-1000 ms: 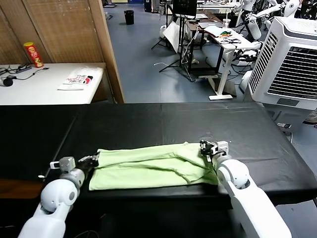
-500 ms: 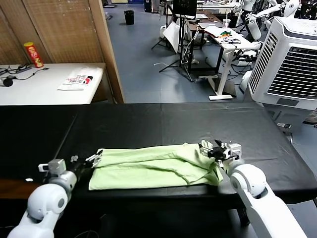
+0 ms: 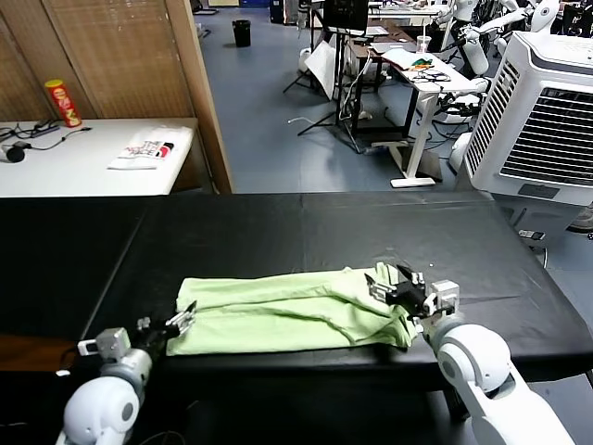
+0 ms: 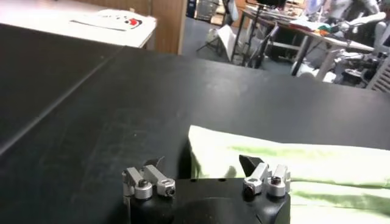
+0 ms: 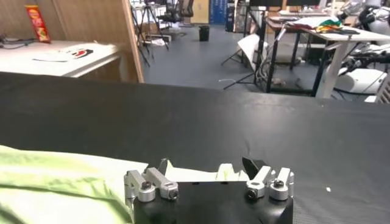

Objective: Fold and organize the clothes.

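Observation:
The clothes are one pale green shirt (image 3: 287,311), folded into a long strip near the front edge of the black table (image 3: 306,227). My left gripper (image 3: 182,319) stands open at the strip's left end. In the left wrist view the cloth's end (image 4: 286,164) lies just beyond the spread left gripper (image 4: 203,164), which holds nothing. My right gripper (image 3: 397,289) is open over the bunched right end. The right wrist view shows green cloth (image 5: 61,176) just beyond the empty right gripper (image 5: 207,165).
A white side table (image 3: 65,171) at the back left carries a white printed packet (image 3: 146,146) and a red can (image 3: 62,100). A wooden partition (image 3: 199,83) stands behind the table. A large air cooler (image 3: 547,111) is at the right.
Both grippers have opened and let go of the shirt's ends. Both arms have drawn back toward the table's front edge. The shirt now lies flat and still.

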Available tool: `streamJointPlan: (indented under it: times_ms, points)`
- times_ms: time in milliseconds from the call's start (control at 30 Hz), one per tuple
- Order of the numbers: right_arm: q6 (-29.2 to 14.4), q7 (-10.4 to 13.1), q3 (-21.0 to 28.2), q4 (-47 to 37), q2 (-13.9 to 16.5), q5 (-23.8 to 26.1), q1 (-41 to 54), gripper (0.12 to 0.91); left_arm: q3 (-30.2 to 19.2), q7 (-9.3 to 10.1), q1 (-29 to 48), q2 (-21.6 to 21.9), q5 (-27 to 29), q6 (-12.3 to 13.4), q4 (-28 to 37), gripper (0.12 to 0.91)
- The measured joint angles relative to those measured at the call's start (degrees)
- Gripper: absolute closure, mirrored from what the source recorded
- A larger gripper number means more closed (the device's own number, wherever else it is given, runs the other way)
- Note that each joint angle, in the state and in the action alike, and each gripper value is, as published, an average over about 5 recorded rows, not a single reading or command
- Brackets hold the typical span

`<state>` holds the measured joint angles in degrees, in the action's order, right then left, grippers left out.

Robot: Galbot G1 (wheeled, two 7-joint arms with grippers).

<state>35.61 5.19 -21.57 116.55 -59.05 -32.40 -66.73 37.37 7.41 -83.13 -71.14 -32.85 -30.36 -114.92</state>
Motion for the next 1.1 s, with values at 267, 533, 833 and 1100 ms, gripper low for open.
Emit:
streamJointPlan:
  times_ms: [267,533,833,1100]
  points:
    - [-0.3,-0.7,0.4,0.2,-0.2,0.6,-0.2,0.227,-1.1,-0.05,-1.2,-3.5,3.1,0.5,-0.3,0.518]
    - [-0.7,-1.4,0.7,0.6,-0.6,1.9,-0.3,0.227,-1.5,0.39,-0.8,-5.6,4.2,0.1,0.0,0.872]
    - [-0.6,-1.2,-0.1,1.5,-1.1,2.2,-0.8,0.227,0.2,-2.51,0.4,-1.2,14.5,4.2,1.8,0.885]
    - [-0.6,-1.0,-0.6,1.7,-2.1,3.2,-2.0,0.227,5.4,-3.17,0.2,11.9,14.8,6.7,6.3,0.885]
